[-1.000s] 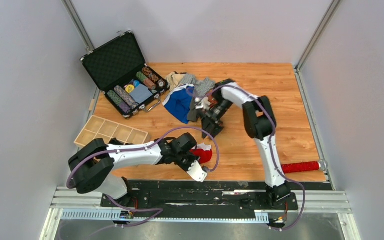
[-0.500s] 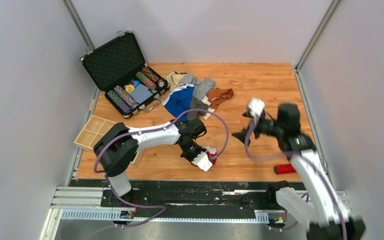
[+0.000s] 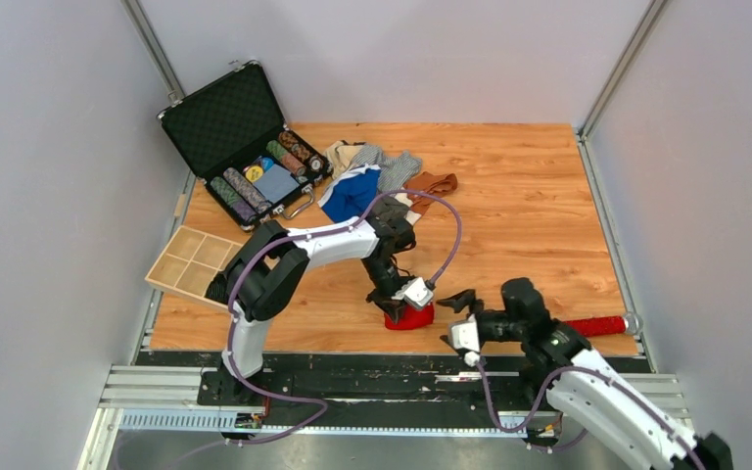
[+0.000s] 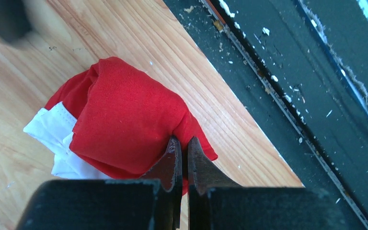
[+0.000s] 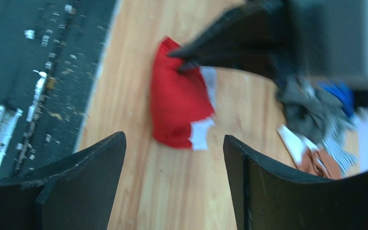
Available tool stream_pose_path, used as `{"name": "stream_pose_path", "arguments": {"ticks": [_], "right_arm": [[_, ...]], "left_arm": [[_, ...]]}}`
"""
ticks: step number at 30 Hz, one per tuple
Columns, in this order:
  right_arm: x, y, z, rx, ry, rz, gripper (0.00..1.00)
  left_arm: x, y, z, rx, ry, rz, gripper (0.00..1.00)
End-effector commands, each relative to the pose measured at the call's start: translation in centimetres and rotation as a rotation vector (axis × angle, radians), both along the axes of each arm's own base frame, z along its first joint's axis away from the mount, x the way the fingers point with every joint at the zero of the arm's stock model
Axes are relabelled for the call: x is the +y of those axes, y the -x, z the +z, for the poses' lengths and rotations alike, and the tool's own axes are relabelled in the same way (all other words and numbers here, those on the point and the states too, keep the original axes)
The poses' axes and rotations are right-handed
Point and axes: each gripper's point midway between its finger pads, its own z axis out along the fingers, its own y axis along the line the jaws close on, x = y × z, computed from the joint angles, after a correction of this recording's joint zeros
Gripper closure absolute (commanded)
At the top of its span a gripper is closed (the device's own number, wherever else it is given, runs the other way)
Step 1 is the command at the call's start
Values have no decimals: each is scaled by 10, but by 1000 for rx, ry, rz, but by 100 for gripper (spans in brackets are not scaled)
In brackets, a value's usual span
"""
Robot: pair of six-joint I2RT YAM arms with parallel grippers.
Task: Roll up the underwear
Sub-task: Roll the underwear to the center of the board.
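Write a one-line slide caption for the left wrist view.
Left gripper, shut, pinches the bunched red underwear with white trim near the wooden table edge.

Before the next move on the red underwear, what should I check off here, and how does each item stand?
1. Left gripper hold: jaws shut on a fold of the red underwear - ok.
2. Right gripper free: jaws open, nothing in them - ok.
3. Right gripper aim: underwear lies ahead between its jaws, not touched - ok.
4. Underwear on the table: all on the wood, close to the front edge - ok.
5. Roll tidy: white trim pokes out one end - not ok.
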Motion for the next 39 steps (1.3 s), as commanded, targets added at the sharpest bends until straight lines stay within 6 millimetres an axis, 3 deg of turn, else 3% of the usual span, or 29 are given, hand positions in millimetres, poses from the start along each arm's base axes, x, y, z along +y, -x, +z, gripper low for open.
{"name": "stream_pose_path", "arguments": {"ticks": [1, 4, 7, 14, 20, 22, 24, 25, 26, 27, 28, 29, 30, 31, 32, 33, 36, 37, 39], "right_arm": [[34, -9, 9, -143, 18, 110, 27], [51, -5, 0, -94, 51, 159, 32], [61, -10, -7, -148, 48, 185, 31], [69, -19, -34, -227, 88, 165, 34], [69, -23, -60, -188, 171, 149, 56], [67, -23, -66, -137, 211, 140, 75], [65, -23, -65, -56, 242, 109, 91], [67, -26, -57, -13, 238, 82, 94], [67, -27, -53, 46, 235, 64, 96], [61, -22, -54, 134, 254, 61, 97], [58, -17, -54, 209, 268, 64, 98], [55, -13, -55, 270, 282, 59, 99], [53, -13, -57, 320, 292, 43, 100], [51, -12, -57, 377, 300, 35, 100], [47, -9, -64, 461, 336, 24, 100], [45, -9, -66, 534, 357, -2, 100], [43, -15, -65, 736, 346, -66, 100], [42, -18, -66, 795, 338, -97, 100], [42, -22, -68, 881, 332, -126, 100]], "left_arm": [[-7, 9, 3, 119, -21, 40, 100], [-8, 9, -1, 142, -33, 52, 100], [-9, 8, -2, 160, -33, 69, 100], [-9, 5, 1, 174, -25, 86, 100], [-9, -3, 5, 194, -22, 112, 100], [-8, -10, 10, 197, -29, 154, 99], [-10, -29, 17, 176, -54, 291, 93], [-17, -51, 28, 86, -10, 359, 91], [-6, -64, 23, 91, -94, 521, 82], [-10, -81, 40, 61, -47, 657, 78], [-1, -105, 46, 1, -39, 779, 68], [-1, -120, 70, -2, 36, 911, 64], [13, -143, 79, -43, 56, 1030, 58], [18, -153, 106, -56, 130, 1124, 56], [31, -169, 118, -119, 152, 1208, 53], [40, -171, 145, -172, 219, 1239, 53], [52, -180, 201, -341, 414, 1266, 49], [55, -172, 213, -409, 454, 1227, 47], [57, -165, 215, -538, 463, 1160, 45]]}}
